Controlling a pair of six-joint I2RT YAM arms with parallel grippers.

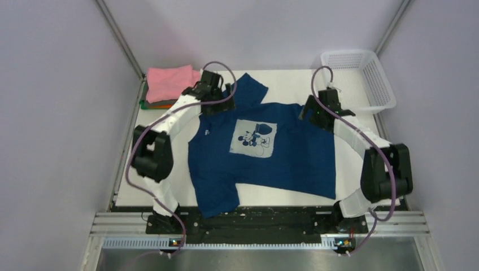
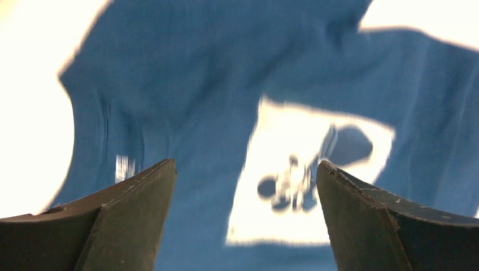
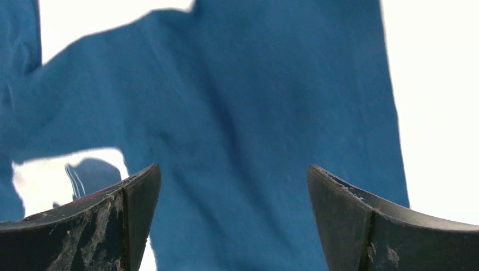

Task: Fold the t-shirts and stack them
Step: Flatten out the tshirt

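Near sleeve: points toward the arm bases, lying flat, not turned in.
Navy shirt (image 1: 294, 152): spread open on the table (image 1: 288, 84), white print (image 1: 254, 137) up, collar to the left, hem to the right. No fold in it yet.
Left gripper (image 2: 244, 164): jaws wide, nothing between them, poised over the collar end near the far sleeve.
Right gripper (image 3: 233, 167): jaws wide, nothing held, over the far hem corner.
Folded stack (image 1: 168, 84): far left corner, pink on top, slivers of orange and green under it. That part looks done.
Basket (image 1: 379, 84): far right corner, right next to the shirt's far hem corner.
Left to do, by my reckoning: fold the navy shirt in full, then carry it onto the stack.
Hard to read: the left wrist view is blurred, but the fingertips do not touch the cloth. The left arm covers part of the collar. How many shirts are in the stack is unclear.
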